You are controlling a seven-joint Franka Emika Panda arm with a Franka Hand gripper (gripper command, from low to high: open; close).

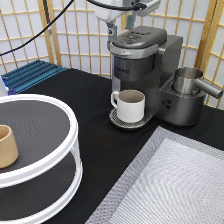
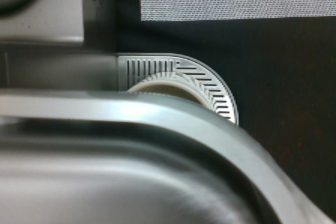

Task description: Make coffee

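Observation:
The grey coffee machine (image 1: 142,60) stands at the exterior view's top centre with its lid down. A cream mug (image 1: 130,105) with a handle sits on the drip tray (image 1: 116,120) under the spout. My gripper (image 1: 121,29) is right above the front of the lid, open and holding nothing. The wrist view shows the lid's curved top (image 2: 112,150) from close by, with the mug's rim (image 2: 161,84) and the slotted drip tray (image 2: 214,90) beneath it. The coffee pod is hidden or out of view.
A white two-tier turntable (image 1: 35,145) at the left carries a tan wooden cup (image 1: 7,146). A steel pitcher (image 1: 189,80) sits on the machine's right side. A grey woven mat (image 1: 170,185) covers the bottom right. A blue rack (image 1: 30,74) lies at the back left.

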